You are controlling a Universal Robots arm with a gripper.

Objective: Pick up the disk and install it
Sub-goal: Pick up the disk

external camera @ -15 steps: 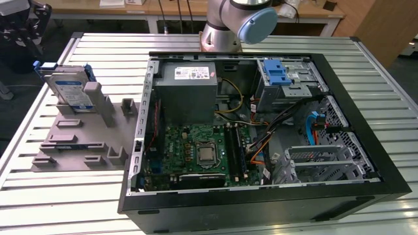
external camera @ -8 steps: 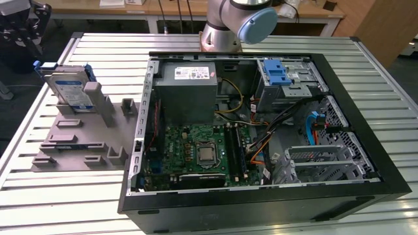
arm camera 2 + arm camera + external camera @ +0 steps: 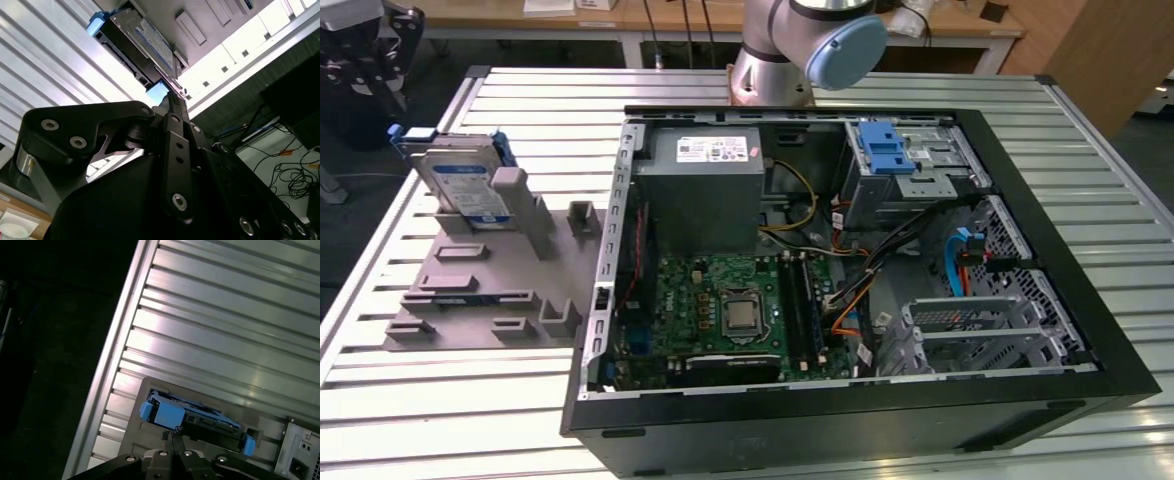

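The disk [image 3: 464, 180] is standing on its edge in a grey holder [image 3: 480, 290], at the exterior view's left and towards the far side of the table [image 3: 1067, 100]. Its white-and-blue label is facing the near side, and blue rails are running along its edges. In both wrist views the disk is sitting in the same holder, with a blue rail end showing at each side.

The gripper [image 3: 170, 434] is pointing at the disk. Its two fingers [image 3: 172, 100] are lying closed against each other and are holding nothing. The fingertips are appearing just beside the blue rail, but I cannot tell if they are touching it.

At the exterior view's right of the holder, an open computer case [image 3: 854, 430] is lying on the table. Inside it a power supply [image 3: 700, 190] is sitting at the far left, a motherboard [image 3: 734, 310] near it, and a drive cage [image 3: 907, 160] with a blue latch at the far right. The arm [image 3: 801, 40] is rising behind the case.
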